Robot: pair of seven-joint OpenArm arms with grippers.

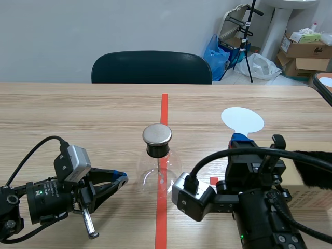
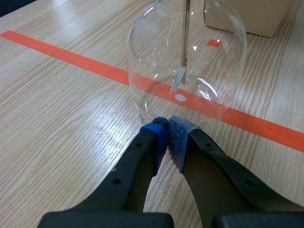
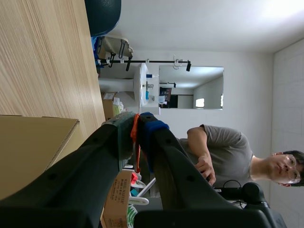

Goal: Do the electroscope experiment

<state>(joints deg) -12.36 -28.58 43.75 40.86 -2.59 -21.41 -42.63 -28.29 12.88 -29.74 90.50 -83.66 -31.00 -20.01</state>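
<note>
The electroscope, a clear glass flask (image 1: 158, 174) with a black stopper and a round metal cap (image 1: 157, 135), stands on the red tape line mid-table. My left gripper (image 1: 120, 180) lies low to its left, shut on nothing. In the left wrist view its pads (image 2: 167, 135) meet just short of the flask (image 2: 187, 57), where the rod and foil leaf (image 2: 180, 78) show inside. My right gripper (image 1: 239, 139), to the flask's right, is shut on the thin orange handle (image 3: 135, 137) of a white round paddle (image 1: 242, 120).
A cardboard box (image 1: 306, 192) sits at the right with a black furry piece (image 1: 317, 168) over it. A dark chair (image 1: 151, 67) stands behind the far table edge. A person (image 3: 223, 152) shows in the right wrist view, away from the table.
</note>
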